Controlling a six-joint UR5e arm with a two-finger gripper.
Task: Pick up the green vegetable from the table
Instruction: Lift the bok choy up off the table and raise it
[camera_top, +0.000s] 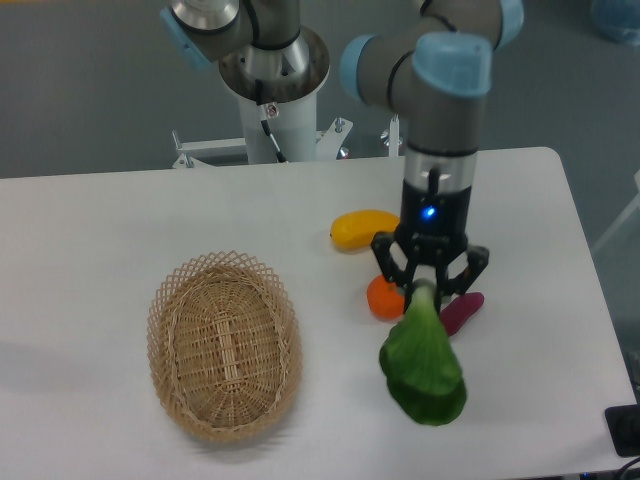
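A: Grey floor is seen behind a white table (120, 215). Going left to right: a wicker basket (225, 343) lies near-left on the table; a yellow mango (364, 228) is set right of centre, farther back; an orange (384, 298) is seen just near of it, partly hidden by the gripper; a purple sweet potato (461, 311) lies to the right of the orange, mostly in view.

B: Tool state?

A: The gripper (428, 287) is clenched on the pale stalk of the green vegetable (424, 365). The broad leaf is hung below the fingers, toward the near edge. The vegetable is judged to be carried clear of the table, though the gap under the leaf tip cannot be confirmed from this single view.

B: Risks to be logged?

A: Three are noted.
1. Only the narrow stalk end is pinched, and the heavy leaf is left hanging. Slippage is judged possible if the arm is accelerated or swung sharply.
2. The leaf is hung close over the sweet potato and the orange. These could be brushed or rolled if the load is moved low across them.
3. The hanging load could be set swinging by a sudden stop, and the hold loosened.

B: Precaution?

A: A slow, vertical lift is advised before any sideways travel.
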